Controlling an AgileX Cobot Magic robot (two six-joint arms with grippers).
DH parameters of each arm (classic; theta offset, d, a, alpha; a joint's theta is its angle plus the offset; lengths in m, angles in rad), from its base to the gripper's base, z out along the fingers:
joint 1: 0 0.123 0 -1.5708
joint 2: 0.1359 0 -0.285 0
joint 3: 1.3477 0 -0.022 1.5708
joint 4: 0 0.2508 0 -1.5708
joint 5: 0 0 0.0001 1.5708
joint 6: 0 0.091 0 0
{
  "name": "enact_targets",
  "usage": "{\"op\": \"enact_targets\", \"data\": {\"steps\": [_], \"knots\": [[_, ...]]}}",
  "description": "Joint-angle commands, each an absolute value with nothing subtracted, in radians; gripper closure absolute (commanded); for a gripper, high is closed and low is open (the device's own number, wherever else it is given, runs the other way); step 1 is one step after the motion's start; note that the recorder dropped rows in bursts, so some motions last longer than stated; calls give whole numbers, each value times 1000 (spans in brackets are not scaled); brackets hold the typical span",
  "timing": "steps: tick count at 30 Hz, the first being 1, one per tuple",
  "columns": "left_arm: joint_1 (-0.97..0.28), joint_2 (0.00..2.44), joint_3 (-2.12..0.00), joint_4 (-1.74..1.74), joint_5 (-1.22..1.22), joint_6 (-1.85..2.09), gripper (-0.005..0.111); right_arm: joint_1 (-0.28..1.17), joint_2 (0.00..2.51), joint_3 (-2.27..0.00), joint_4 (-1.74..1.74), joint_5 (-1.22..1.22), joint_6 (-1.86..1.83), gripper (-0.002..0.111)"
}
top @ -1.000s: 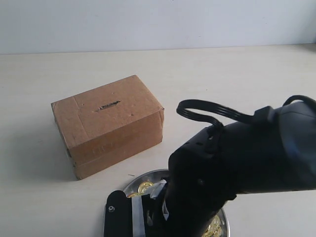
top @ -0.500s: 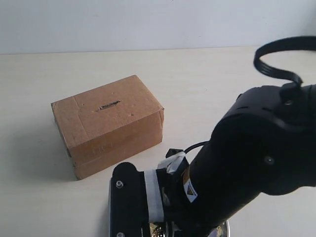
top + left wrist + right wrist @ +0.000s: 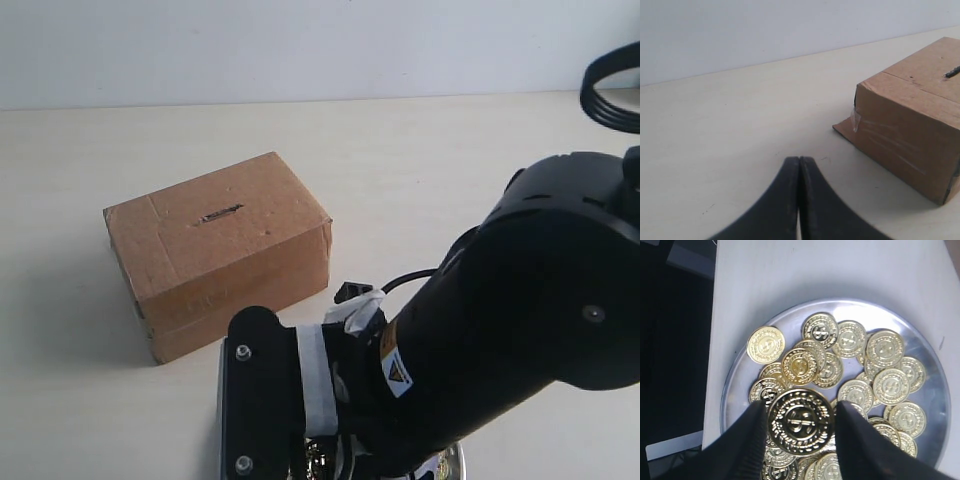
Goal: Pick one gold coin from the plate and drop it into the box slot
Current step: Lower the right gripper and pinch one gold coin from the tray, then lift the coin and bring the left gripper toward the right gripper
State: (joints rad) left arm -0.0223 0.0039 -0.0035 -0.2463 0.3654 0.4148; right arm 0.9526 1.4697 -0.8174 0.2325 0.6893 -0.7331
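My right gripper (image 3: 801,412) is shut on one gold coin (image 3: 801,421), held flat between its two black fingers (image 3: 747,440), raised above the silver plate (image 3: 932,390). Several more gold coins (image 3: 890,386) lie heaped in the plate. In the exterior view the right arm hides most of the plate (image 3: 452,464), which sits at the near edge, in front of the brown cardboard box (image 3: 225,255). The dark slot (image 3: 220,213) in the box top is uncovered. My left gripper (image 3: 799,161) is shut and empty, low over the table beside the box (image 3: 915,125), with the slot (image 3: 952,72) just in view.
The pale table (image 3: 430,160) stretches bare behind and to the right of the box. The plate lies close to the table's edge (image 3: 712,365), with dark floor beyond. A looped black cable (image 3: 608,95) sticks out of the right arm at the upper right.
The right arm has lifted from the plate, its bulk shifting up and to the right in the exterior view. The box has not moved.
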Motion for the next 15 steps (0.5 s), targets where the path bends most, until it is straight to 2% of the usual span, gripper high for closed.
{"op": "enact_targets", "data": {"steps": [1, 11, 15], "knots": [[-22, 0, 0, -246, 360, 413, 107, 954, 1462, -825, 229, 665, -732, 86], [-22, 0, 0, -238, 335, 415, 107, 954, 1462, -825, 236, 665, -707, 86], [-22, 0, 0, -508, 280, 313, 107, 954, 1462, -825, 236, 663, -707, 86]]}}
